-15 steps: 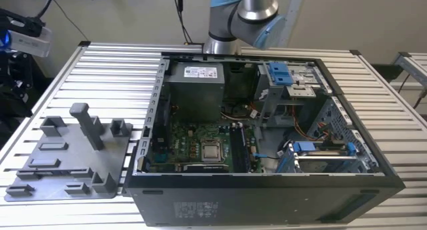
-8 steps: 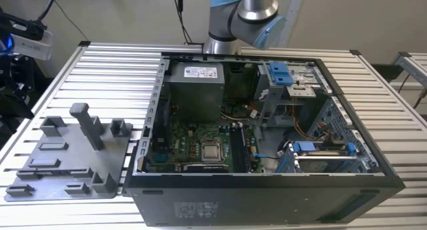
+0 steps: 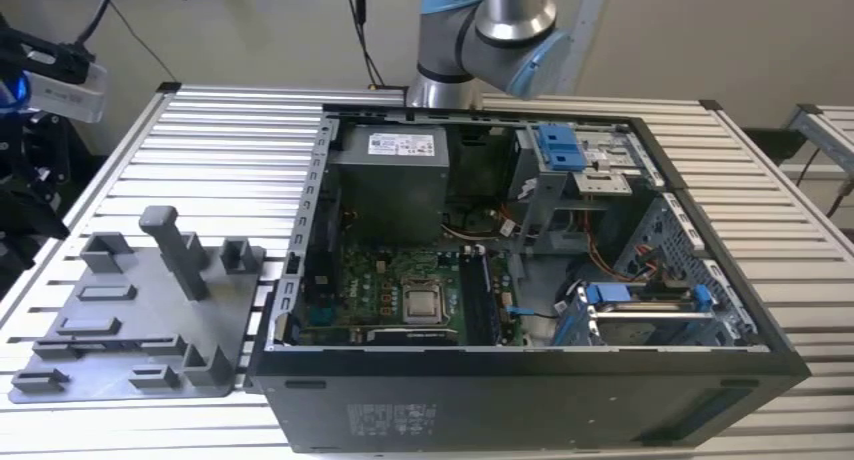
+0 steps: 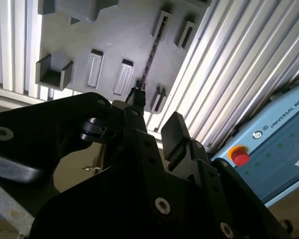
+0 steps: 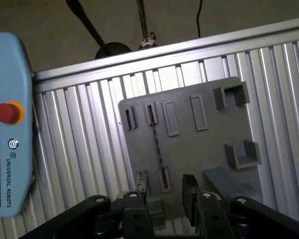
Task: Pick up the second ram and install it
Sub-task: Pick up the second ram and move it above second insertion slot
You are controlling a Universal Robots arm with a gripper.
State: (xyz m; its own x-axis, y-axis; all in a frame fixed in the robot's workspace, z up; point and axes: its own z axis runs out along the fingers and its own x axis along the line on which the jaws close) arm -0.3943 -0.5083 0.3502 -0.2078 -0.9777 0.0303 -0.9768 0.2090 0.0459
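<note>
The second ram (image 5: 157, 147) stands on its thin edge in the slotted holders of the grey plastic tray (image 5: 209, 149), seen from above as a dark narrow line. The second wrist view shows the ram (image 4: 150, 57) as the same thin line on the tray (image 4: 114, 35). My gripper (image 5: 164, 188) is open over the tray, its two black fingers (image 5: 190, 191) on either side of the ram's near end with a gap to the ram. In the second wrist view the gripper (image 4: 157, 112) is also open. The exterior view has the tray (image 3: 127, 325) to the left of the open computer case (image 3: 534, 410).
Inside the case lies the green motherboard (image 3: 387, 290) with its silver chip (image 3: 424, 302), and blue brackets (image 3: 561, 145) at the exterior view's right. A pale blue pendant with a red button (image 5: 7, 112) lies on the slatted metal table (image 5: 79, 144) next to the tray.
</note>
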